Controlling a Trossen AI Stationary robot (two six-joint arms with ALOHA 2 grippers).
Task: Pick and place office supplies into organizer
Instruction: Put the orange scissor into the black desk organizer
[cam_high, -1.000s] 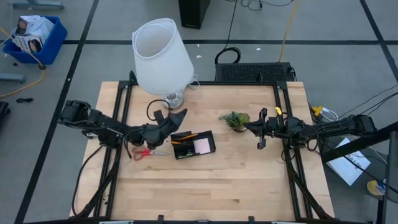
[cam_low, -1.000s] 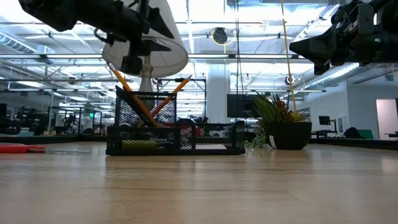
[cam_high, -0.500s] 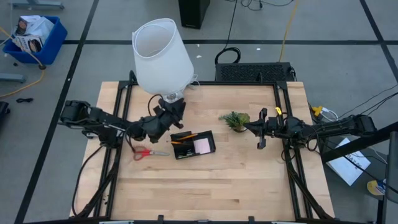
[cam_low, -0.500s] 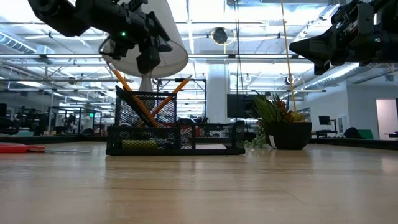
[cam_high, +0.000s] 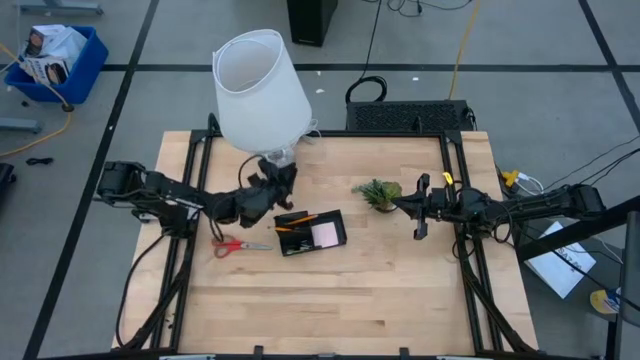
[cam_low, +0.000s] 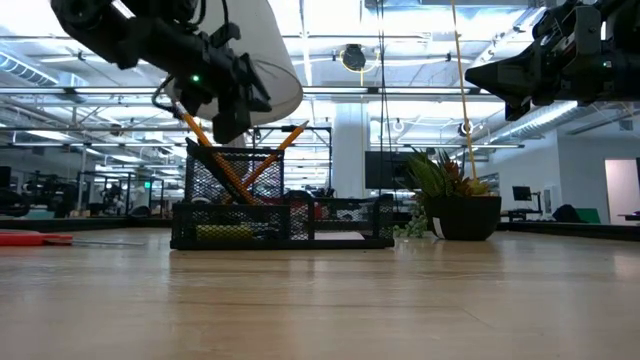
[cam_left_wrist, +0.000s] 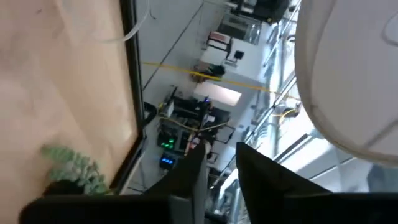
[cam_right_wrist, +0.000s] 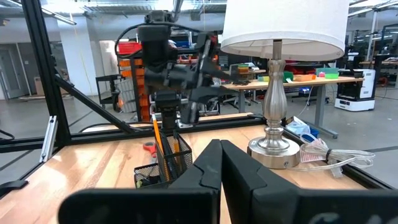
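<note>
Left gripper (cam_high: 275, 185), fingers nearly together and empty, has dipped slightly and hovers by the lamp base; right gripper (cam_high: 420, 208) closed

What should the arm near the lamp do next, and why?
Probably swing the left pincer back toward the scissors and lower over them. They lie on the table beside the organizer, not in it, while pencils and a pink pad are already inside. The right pincer waits by the plant.
</note>
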